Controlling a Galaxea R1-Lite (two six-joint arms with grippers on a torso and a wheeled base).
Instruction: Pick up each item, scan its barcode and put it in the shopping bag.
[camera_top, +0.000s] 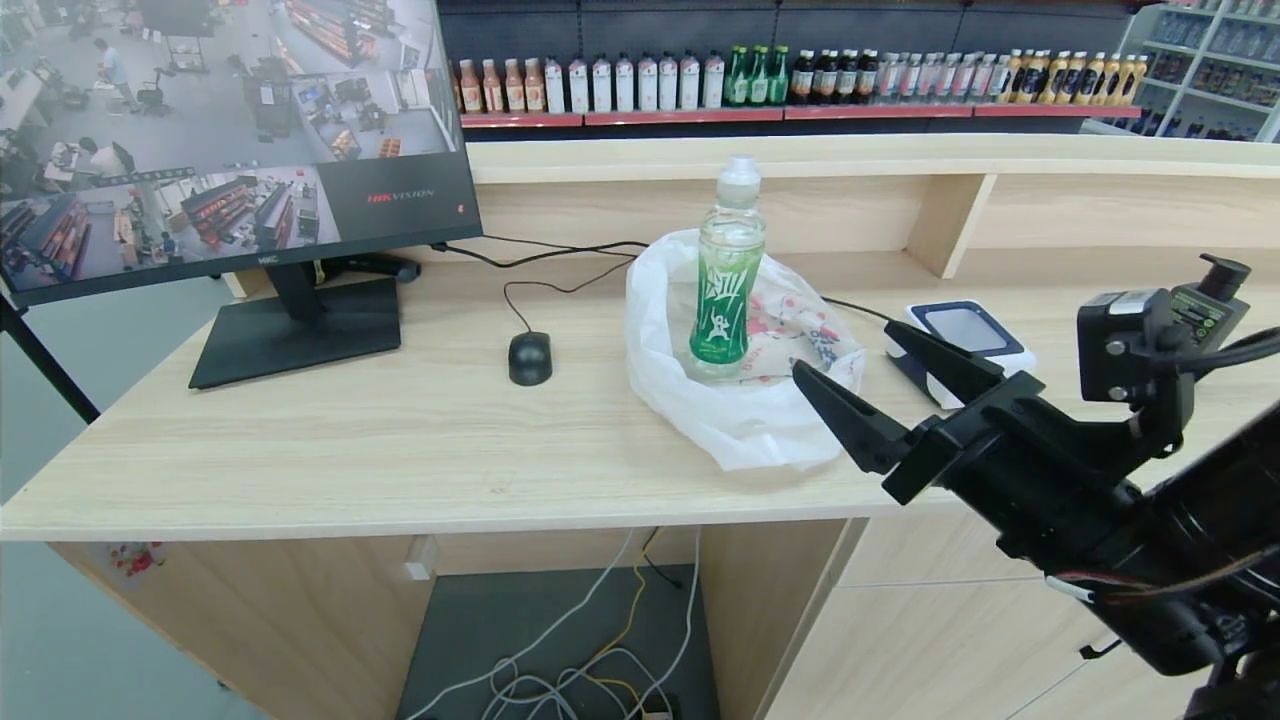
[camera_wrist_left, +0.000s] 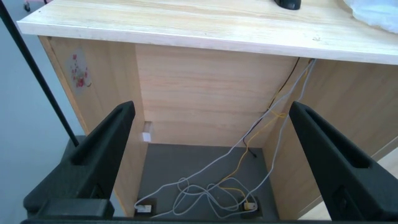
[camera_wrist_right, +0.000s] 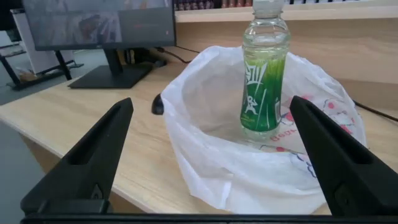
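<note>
— While our right gripper (camera_top: 842, 348) hangs above the counter (camera_top: 400, 430), how do its fingers stand?

— Spread wide apart, with nothing between them. From its wrist camera we see the two dark fingers framing the shopping bag (camera_wrist_right: 211, 168), which lies just ahead of them.

— And the bottle (camera_top: 727, 270)?

— It stands upright inside the open white bag, green label facing us and pale cap on top. The bag's rim slumps around its base, and the gripper is clear of it.

— What lies next to the bag?

— Just to its right we see the scanner (camera_top: 965, 335), its window tilted up, partly behind the upper finger. A dark pump bottle (camera_top: 1210, 300) stands farther right, half hidden by the arm. To the bag's left is a black mouse (camera_top: 530, 357), and beyond that the monitor (camera_top: 230, 130) on its stand.

— Our left gripper (camera_wrist_left: 211, 106)?

— Also wide open and empty. It sits low, just above the level of the countertop's front edge, facing the recess under the counter, where loose cables (camera_wrist_left: 205, 186) lie on the floor.

— Anything behind?

— A shelf (camera_top: 800, 78) lined with drinks runs across the back.
</note>
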